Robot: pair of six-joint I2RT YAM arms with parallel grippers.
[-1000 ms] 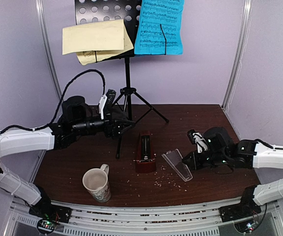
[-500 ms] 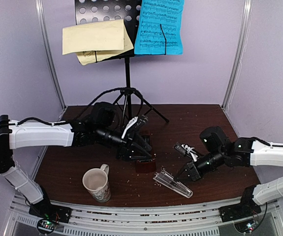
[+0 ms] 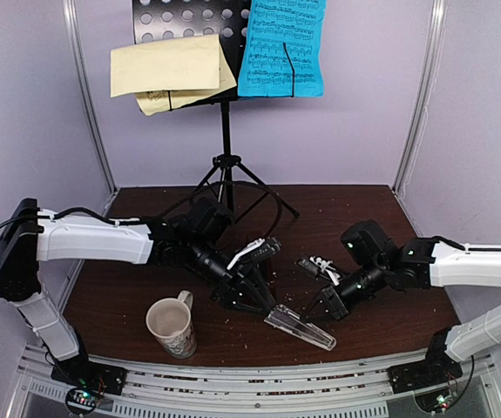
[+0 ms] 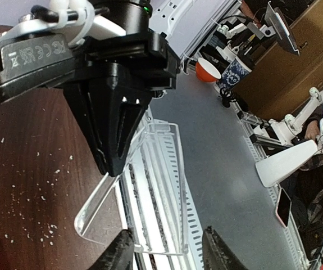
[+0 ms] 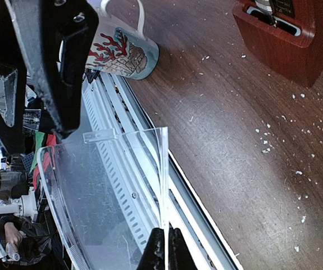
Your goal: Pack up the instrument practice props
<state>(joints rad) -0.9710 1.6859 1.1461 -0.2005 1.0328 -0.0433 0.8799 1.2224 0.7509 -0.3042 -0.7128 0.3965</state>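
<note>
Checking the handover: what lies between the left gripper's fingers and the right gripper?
The clear plastic cover: the right gripper pinches one edge, and its far end reaches to the open fingers of the left gripper. The left wrist view shows this.

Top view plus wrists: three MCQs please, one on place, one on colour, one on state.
1. Where on the table is the mug?
A. front left
B. back right
C. centre back

2. What colour is the sheet on the right side of the stand?
A. yellow
B. blue
C. green

3. The right gripper is:
A. open and empty
B. shut on the mug
C. shut on the cover

Answers:
1 A, it stands by the near edge, left of centre.
2 B, it is blue, with the yellow sheets to its left.
3 C, the right wrist view shows its fingertips pinched on the clear cover's edge.
</note>
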